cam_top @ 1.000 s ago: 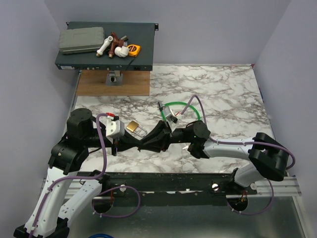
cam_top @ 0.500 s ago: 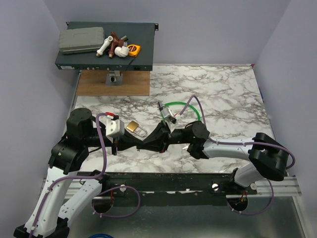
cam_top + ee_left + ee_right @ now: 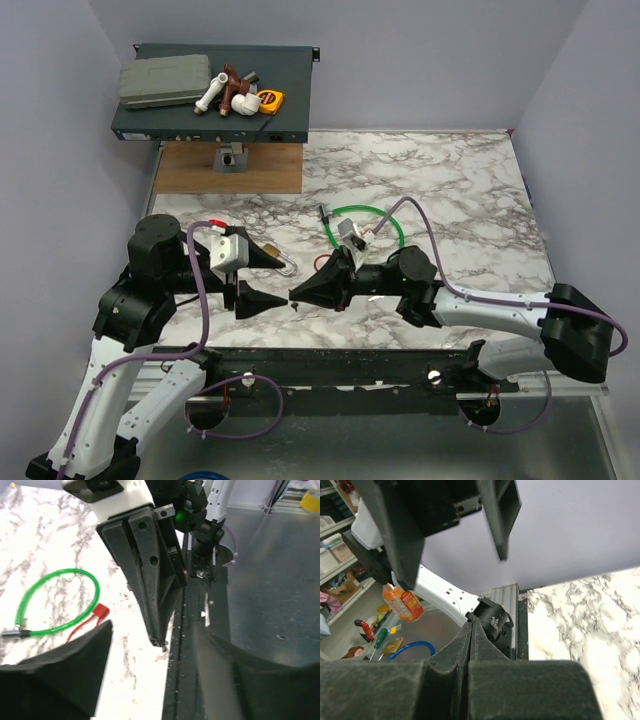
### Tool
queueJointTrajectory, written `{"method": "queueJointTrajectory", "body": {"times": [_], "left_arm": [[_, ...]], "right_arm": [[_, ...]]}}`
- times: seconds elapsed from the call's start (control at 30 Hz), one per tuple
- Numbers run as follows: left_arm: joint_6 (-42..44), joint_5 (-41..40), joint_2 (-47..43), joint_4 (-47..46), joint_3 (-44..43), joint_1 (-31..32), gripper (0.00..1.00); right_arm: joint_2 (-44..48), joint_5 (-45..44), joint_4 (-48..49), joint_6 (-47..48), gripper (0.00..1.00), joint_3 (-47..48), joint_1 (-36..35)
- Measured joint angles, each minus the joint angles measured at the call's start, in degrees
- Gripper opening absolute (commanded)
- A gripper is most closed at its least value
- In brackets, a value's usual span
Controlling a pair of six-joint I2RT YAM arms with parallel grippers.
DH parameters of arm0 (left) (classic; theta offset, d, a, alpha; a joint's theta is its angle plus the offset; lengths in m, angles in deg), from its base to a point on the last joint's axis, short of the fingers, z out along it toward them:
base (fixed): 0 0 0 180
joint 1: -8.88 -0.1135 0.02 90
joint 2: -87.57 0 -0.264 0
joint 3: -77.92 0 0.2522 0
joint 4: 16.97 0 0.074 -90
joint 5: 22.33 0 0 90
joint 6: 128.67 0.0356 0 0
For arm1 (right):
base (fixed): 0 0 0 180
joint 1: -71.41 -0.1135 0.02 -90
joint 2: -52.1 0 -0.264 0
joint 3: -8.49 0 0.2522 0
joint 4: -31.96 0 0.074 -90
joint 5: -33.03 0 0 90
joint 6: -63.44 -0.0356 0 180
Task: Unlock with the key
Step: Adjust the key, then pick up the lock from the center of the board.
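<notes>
My right gripper (image 3: 293,296) is shut on the key (image 3: 472,613), a thin silvery sliver poking out beyond its pressed-together fingertips. In the left wrist view the key (image 3: 164,645) shows as a small bit at the tip of those black fingers (image 3: 150,580). My left gripper (image 3: 280,280) faces it with jaws wide open, one finger on each side of the right gripper's tip and holding nothing. The brass padlock (image 3: 271,246) lies on the marble just behind the left gripper's far finger, which partly hides it, while its silver shackle (image 3: 287,266) shows.
A green cable loop (image 3: 372,214) with a red tag (image 3: 100,611) lies behind the right gripper. At the back left a dark rack box (image 3: 290,100) carries a grey case, pipe fittings and a tape measure. A wooden board (image 3: 190,167) lies in front of it. The table's front rail (image 3: 330,365) runs close below both grippers.
The left gripper's jaws have opened from shut and it has risen slightly. The right gripper has closed at the tip, and its arm has swung outward to the right.
</notes>
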Motion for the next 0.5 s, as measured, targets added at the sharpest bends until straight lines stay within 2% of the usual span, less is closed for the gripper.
{"method": "queueJointTrajectory", "body": {"times": [0.1,0.23,0.37,0.5], "left_arm": [[-0.44,-0.44,0.22,0.13,-1.31,0.0,0.78],[3.63,-1.53,1.01,1.44,-2.56,0.0,0.78],[11.15,-2.91,4.26,4.87,-1.57,0.0,0.76],[16.98,-4.48,10.64,5.75,3.02,0.55,0.72]], "right_arm": [[3.34,-1.29,-5.97,0.96,0.01,-0.7,0.0],[10.38,-5.29,-15.72,2.16,0.01,-2.38,0.0],[20.17,-12.98,-26.93,2.71,0.01,-4.22,0.0],[29.59,-22.27,-37.18,2.78,0.01,-4.52,0.0]]}}
